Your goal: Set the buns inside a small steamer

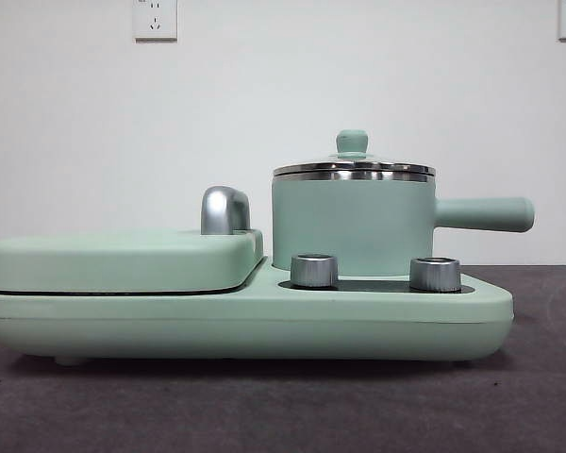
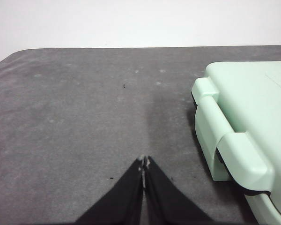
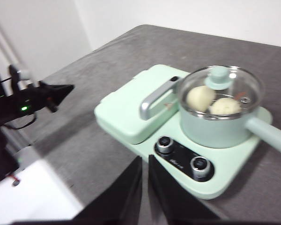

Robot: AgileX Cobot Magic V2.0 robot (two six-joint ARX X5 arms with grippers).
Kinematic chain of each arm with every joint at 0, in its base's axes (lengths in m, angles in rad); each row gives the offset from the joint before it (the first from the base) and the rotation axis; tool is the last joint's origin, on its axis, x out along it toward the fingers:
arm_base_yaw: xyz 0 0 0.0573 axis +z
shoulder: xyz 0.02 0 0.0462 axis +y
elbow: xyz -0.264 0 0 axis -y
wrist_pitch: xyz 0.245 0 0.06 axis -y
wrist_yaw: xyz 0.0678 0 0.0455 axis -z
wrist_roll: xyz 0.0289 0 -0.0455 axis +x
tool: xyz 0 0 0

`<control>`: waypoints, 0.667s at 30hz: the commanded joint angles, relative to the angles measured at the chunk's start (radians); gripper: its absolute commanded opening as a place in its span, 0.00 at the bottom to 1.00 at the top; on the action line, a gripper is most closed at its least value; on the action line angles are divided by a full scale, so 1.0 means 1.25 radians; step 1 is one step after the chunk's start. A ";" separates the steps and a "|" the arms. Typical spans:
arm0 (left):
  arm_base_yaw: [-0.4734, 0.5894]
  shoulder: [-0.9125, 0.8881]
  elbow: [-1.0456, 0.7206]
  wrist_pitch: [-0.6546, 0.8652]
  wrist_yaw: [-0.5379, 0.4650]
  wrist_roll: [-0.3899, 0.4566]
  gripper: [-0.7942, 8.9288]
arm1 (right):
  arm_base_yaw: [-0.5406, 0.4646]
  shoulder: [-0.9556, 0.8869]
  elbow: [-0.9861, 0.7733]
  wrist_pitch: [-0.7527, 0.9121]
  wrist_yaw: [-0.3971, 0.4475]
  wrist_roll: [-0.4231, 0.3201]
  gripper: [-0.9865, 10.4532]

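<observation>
Both buns already sit inside the steamer, seen through its glass lid in the right wrist view: one bun on the griddle side, the other bun beside it toward the handle, the two touching or nearly so. The lid is seated on the steel rim, its green knob centred, so by this look the task reads as finished and no grasp seems left. The right gripper hangs well apart from the steamer, high and on the knob side of the base, its jaws nearly together with only a thin slit between them and nothing held. The left gripper is out past the griddle, farther from the steamer, jaws pressed closed and empty over bare grey cloth; the right arm is therefore the nearer one. The steamer's handle runs straight away from the griddle, parallel to the base's front edge. The pot is matte mint-green and cylindrical; the griddle is a flat, rounded slab of the same colour with a curved chrome handle. Two ribbed metal knobs stand in front of the steamer on a black panel.
</observation>
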 commanded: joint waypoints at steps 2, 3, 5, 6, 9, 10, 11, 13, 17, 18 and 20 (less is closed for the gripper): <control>0.000 -0.002 -0.016 -0.004 -0.002 0.005 0.09 | -0.075 0.002 -0.008 0.016 -0.012 -0.004 0.10; 0.000 -0.002 -0.016 -0.004 -0.002 0.005 0.09 | -0.099 -0.003 -0.023 0.029 -0.011 -0.005 0.10; 0.000 -0.002 -0.016 -0.004 -0.002 0.005 0.09 | -0.142 -0.017 -0.069 0.092 0.016 -0.010 0.10; 0.000 -0.002 -0.016 -0.004 -0.002 0.005 0.09 | -0.163 -0.030 -0.102 0.140 0.031 -0.010 0.10; 0.000 -0.002 -0.016 -0.004 -0.002 0.005 0.09 | -0.225 -0.071 -0.214 0.297 0.056 -0.031 0.10; 0.000 -0.002 -0.016 -0.004 -0.002 0.005 0.09 | -0.244 -0.085 -0.251 0.342 0.055 -0.037 0.10; 0.000 -0.002 -0.016 -0.004 -0.002 0.005 0.09 | -0.261 -0.101 -0.289 0.387 0.057 -0.038 0.10; 0.000 -0.002 -0.016 -0.004 -0.002 0.005 0.09 | -0.292 -0.131 -0.371 0.475 0.070 -0.052 0.10; 0.000 -0.002 -0.016 -0.004 -0.002 0.005 0.09 | -0.345 -0.189 -0.522 0.614 0.094 -0.062 0.10; 0.000 -0.002 -0.016 -0.004 -0.002 0.005 0.09 | -0.356 -0.203 -0.557 0.640 0.098 -0.062 0.10; 0.000 -0.002 -0.016 -0.004 -0.002 0.005 0.09 | -0.373 -0.224 -0.614 0.674 0.139 -0.063 0.10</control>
